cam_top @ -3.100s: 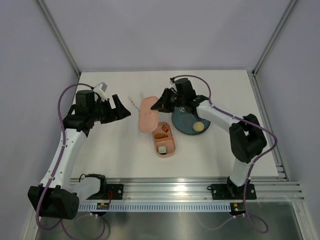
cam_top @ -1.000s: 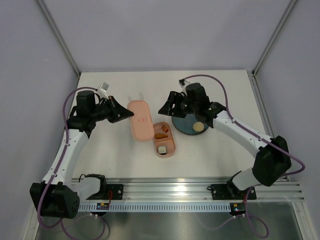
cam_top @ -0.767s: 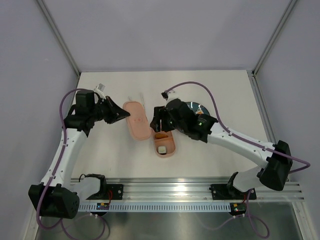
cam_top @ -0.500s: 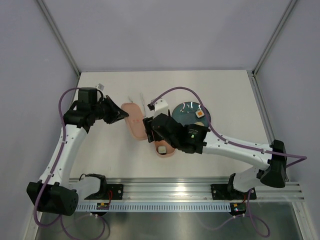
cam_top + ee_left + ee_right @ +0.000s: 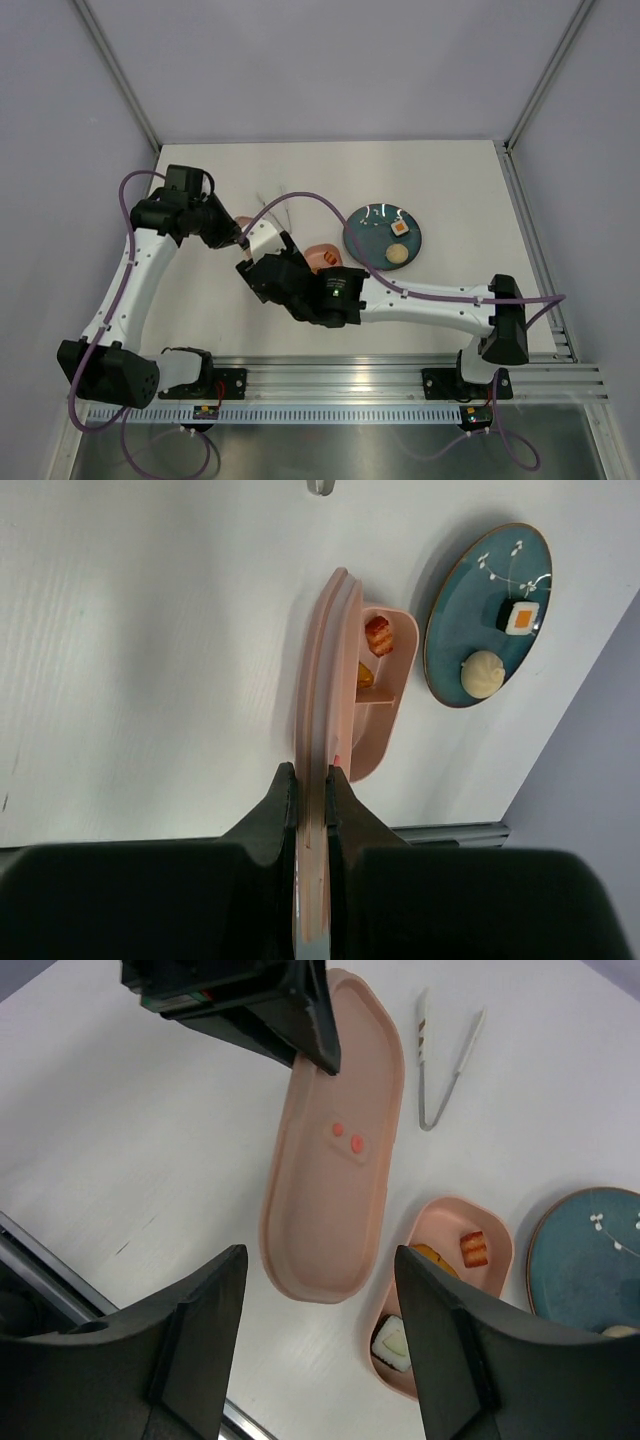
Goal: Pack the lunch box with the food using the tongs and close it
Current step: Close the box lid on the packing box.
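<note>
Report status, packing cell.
Left pincer shut on lid, beside open lunch box. Right pincer open, hovering over both. White cube, bun on plate; tongs lying free.

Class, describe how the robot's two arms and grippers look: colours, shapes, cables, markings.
The left arm and right arm have white links and black joints. A purple cable loops along each. A small green light glows near the right wrist. The left gripper and right gripper have matte black, wedge-shaped fingers.
</note>
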Robot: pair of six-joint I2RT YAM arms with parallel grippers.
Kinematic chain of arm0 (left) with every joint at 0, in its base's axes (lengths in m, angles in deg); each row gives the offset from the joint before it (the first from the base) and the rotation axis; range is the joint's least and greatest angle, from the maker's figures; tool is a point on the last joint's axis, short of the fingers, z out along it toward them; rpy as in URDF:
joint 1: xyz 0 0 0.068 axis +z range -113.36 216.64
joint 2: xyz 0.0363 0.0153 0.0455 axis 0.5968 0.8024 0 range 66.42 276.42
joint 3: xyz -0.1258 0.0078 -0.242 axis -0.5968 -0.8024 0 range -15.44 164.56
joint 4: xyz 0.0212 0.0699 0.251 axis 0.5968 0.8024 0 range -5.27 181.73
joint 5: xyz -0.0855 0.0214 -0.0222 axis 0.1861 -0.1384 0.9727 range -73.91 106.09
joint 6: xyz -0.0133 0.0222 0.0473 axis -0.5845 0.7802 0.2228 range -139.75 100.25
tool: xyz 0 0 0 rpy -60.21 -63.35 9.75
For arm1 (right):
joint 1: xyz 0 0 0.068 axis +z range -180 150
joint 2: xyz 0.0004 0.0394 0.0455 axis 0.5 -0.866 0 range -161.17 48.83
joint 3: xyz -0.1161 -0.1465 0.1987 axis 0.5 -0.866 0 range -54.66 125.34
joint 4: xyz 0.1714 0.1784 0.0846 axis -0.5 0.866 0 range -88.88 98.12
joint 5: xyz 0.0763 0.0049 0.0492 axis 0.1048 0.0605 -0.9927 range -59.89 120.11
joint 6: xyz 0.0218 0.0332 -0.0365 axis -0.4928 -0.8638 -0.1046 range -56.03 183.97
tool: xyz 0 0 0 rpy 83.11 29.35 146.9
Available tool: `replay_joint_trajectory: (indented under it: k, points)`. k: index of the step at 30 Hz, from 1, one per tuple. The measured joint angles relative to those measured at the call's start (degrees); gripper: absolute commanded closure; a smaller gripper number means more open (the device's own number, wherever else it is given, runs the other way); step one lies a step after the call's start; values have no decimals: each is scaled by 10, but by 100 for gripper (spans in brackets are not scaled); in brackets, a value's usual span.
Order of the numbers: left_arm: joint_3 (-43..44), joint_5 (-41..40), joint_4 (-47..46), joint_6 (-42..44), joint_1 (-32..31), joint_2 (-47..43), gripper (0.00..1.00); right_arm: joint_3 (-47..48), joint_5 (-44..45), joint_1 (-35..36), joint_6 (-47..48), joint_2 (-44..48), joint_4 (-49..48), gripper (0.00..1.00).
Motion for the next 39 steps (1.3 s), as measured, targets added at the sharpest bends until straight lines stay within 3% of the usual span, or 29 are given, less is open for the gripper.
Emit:
replay_joint_trajectory:
  k: [12,19,22,23,27,28,30,32,39]
  points:
    - [6,-12,26,-1,0,7,100,77,23,29,77,-104,-4,41]
    - [9,-12,26,-1,0,7,100,86,54,29,110,-143,-5,64]
    - [9,-14,27,2,0,7,100,88,77,29,120,-151,-5,85]
    - [9,-15,26,-1,0,7,100,88,84,29,120,-151,-5,99]
    - [9,-15,19,-6,1,7,100,88,104,29,117,-151,-9,100]
    - [9,-11,16,-5,1,7,95,88,109,29,117,-151,-10,100]
    - [8,-3,6,5,1,7,45,87,115,29,115,-150,-12,100]
    - [3,15,-9,24,1,6,1,82,118,28,111,-147,-18,100]
    - [-26,66,-64,56,-1,-26,1,30,96,11,56,-106,-20,100]
